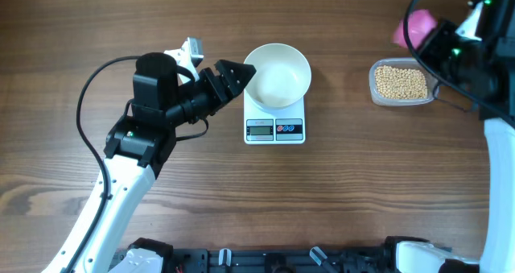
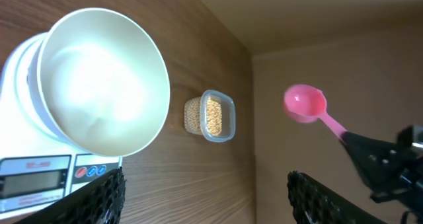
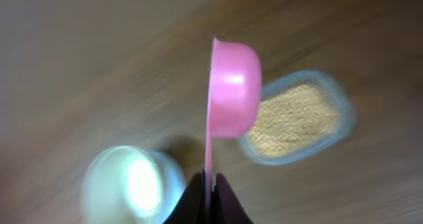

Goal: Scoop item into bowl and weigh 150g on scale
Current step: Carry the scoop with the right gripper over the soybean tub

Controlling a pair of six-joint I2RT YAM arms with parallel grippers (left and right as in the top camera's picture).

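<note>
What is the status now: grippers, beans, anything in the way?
Left gripper open beside round white bowl, empty, on small white square scale. Right gripper shut on small pink plastic scoop, near clear plastic tub of tan-yellow beans. Nothing blocking.

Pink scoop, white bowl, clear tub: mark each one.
pink scoop (image 2: 304,103): left wrist view, on its cup.
white bowl (image 1: 278,84): overhead view, on its bare inner wall.
clear tub (image 1: 374,84): overhead view, on its left rim.
</note>
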